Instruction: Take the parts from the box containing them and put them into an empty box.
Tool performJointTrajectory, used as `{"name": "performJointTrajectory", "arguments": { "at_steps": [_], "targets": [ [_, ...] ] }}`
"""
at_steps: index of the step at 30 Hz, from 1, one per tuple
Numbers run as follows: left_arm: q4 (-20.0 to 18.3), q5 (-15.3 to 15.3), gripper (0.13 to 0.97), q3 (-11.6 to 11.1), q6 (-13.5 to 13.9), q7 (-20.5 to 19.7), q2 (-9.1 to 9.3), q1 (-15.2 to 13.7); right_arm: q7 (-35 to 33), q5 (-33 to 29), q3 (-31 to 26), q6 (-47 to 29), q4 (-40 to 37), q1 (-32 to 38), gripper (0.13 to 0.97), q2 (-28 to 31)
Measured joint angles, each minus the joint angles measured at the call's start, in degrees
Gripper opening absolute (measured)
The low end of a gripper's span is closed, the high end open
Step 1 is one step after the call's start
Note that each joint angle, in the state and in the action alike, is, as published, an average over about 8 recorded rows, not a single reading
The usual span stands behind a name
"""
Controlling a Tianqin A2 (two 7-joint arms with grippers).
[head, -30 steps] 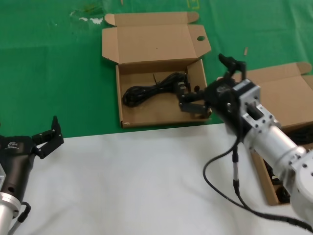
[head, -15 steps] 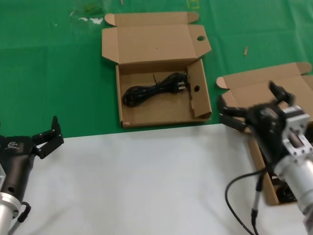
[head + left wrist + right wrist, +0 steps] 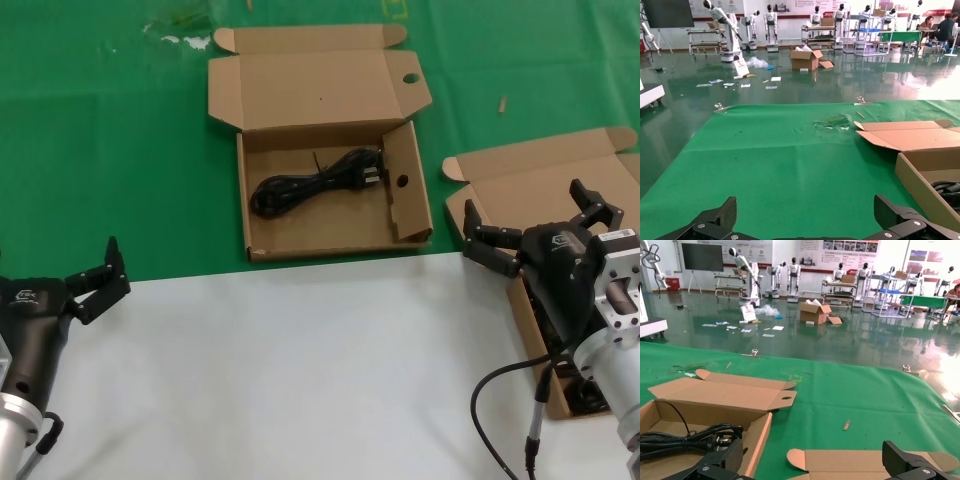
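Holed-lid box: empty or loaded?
Loaded. One power cord lies coiled on the floor of the holed-lid box, lid folded back open.

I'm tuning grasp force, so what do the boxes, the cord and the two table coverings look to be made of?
Box with the holed lid and right-hand box: brown corrugated cardboard, matte, creased folds. Cord bundle: black, slightly glossy, likely rubber or PVC sheathing. Green cover: probably cloth, wrinkled and matte. White sheet: smooth and matte; paper or plastic, unclear.

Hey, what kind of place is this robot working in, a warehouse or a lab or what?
Probably a robotics lab or demo hall. Beyond the green table, humanoid robots stand in a row by metal racks on a glossy floor, with posters on the wall and a cardboard box on the floor.
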Motion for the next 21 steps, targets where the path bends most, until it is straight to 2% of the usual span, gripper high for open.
{"name": "performJointTrajectory", "arguments": {
  "at_steps": [21],
  "targets": [
    [0.00,-0.01,0.966,0.00,0.00,-0.02,0.00,0.00,0.00,0.00,0.00,0.00,0.00,0.00,0.966,0.00]
  ]
}}
